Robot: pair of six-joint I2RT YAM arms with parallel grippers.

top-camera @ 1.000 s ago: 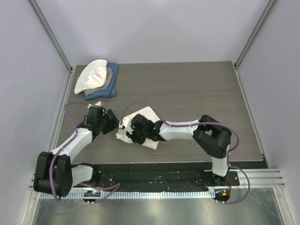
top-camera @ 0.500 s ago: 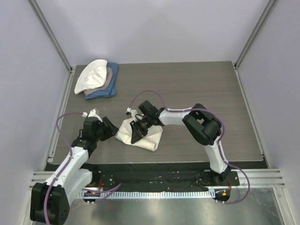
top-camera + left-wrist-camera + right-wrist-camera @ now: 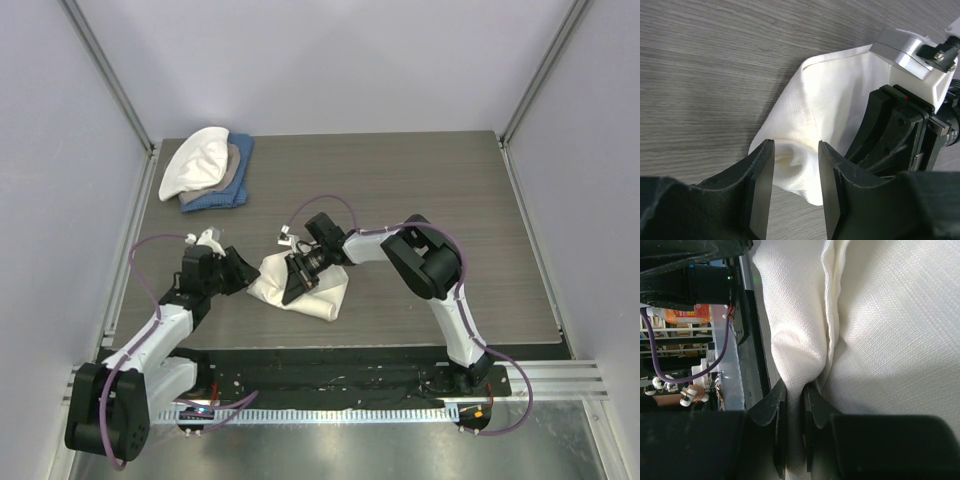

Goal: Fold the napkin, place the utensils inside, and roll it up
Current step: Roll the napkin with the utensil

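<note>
The cream napkin (image 3: 328, 292) lies bunched and partly folded on the table, left of centre. My right gripper (image 3: 298, 279) sits on its left part, shut on a raised fold of the cloth; the right wrist view shows that fold (image 3: 800, 340) pinched between the jaws of the right gripper (image 3: 795, 388). My left gripper (image 3: 244, 272) is just left of the napkin and open. In the left wrist view the rounded end of the napkin (image 3: 815, 105) lies between the fingertips of the left gripper (image 3: 794, 150). The utensils are hidden.
A stack of white, tan and blue cloths (image 3: 208, 170) lies at the back left corner. The right gripper's body (image 3: 900, 125) stands close to my left fingers. Grey walls enclose the table on three sides.
The right arm has swung its elbow back and its gripper has turned onto the napkin's left part, bunching the cloth. The left gripper has drawn back slightly, then returned towards the napkin, its jaws narrowing.
</note>
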